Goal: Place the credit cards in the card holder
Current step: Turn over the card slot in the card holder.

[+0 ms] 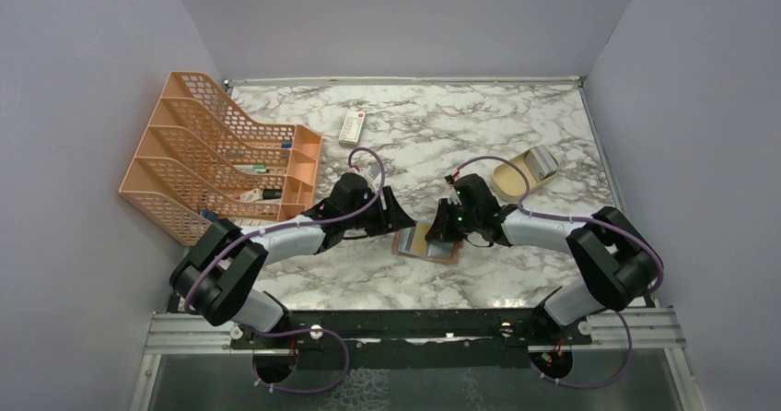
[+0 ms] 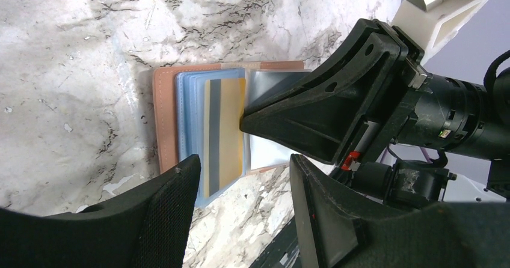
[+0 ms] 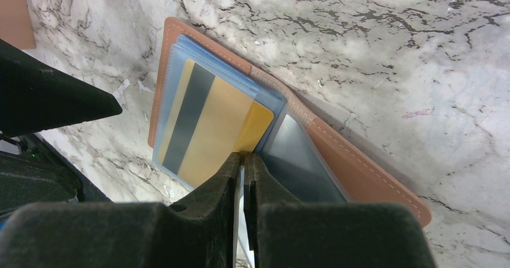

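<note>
Brown card holder (image 3: 361,169) lies unfolded on the marble table (image 1: 460,135) between the arms; its thin gold card (image 3: 210,130) looks stiff and slick, best pinched by its edge, where the right gripper (image 3: 243,158) is nearly pressed together, the left gripper (image 2: 240,166) spread.

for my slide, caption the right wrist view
right gripper nearly shut at the gold card in the open brown card holder

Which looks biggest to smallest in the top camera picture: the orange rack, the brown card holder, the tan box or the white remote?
1. orange mesh file rack
2. tan shallow box and brown card holder: they look about alike, and the holder is partly hidden, so I can't rank them
3. white remote
</note>
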